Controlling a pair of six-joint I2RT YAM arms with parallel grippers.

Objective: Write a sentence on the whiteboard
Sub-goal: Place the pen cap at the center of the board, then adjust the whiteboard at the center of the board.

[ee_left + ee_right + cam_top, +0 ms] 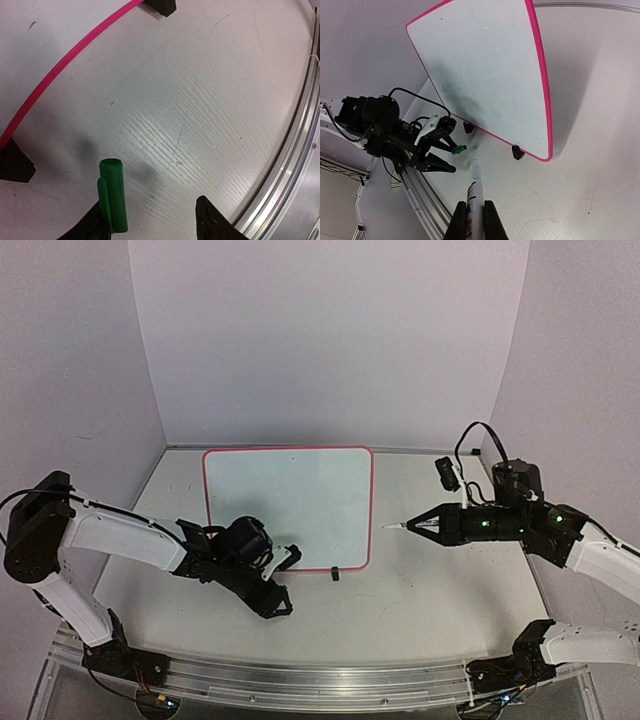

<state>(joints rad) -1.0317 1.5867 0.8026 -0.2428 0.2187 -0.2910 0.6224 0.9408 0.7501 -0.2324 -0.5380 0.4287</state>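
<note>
The left pincer hung low over the white wood-grain counter, just in front of the middle of the board's near edge. Its jaws stood wide apart. A green cylindrical plastic cap with a clip lay against the inner side of one finger. The other finger was well clear of the cap. A ribbed aluminium rail ran along the counter's near edge, close to this pincer.

The small rectangular glossy whiteboard, with a thin pink-red frame and rounded corners, occupied the middle of the counter, nearer the back wall than the rail. It stood on its near edge on two small black clip feet and leaned back. Its face carried faint grey smears. One foot was seen beside the left pincer; the other sat near the board's right corner.

To the right of the board, a white-barrelled marker pointed leftward toward the frame's right edge. Its tip was near the frame but apart from it and clear of the counter. The right pincer was clamped on the marker barrel, one finger on either side.
</note>
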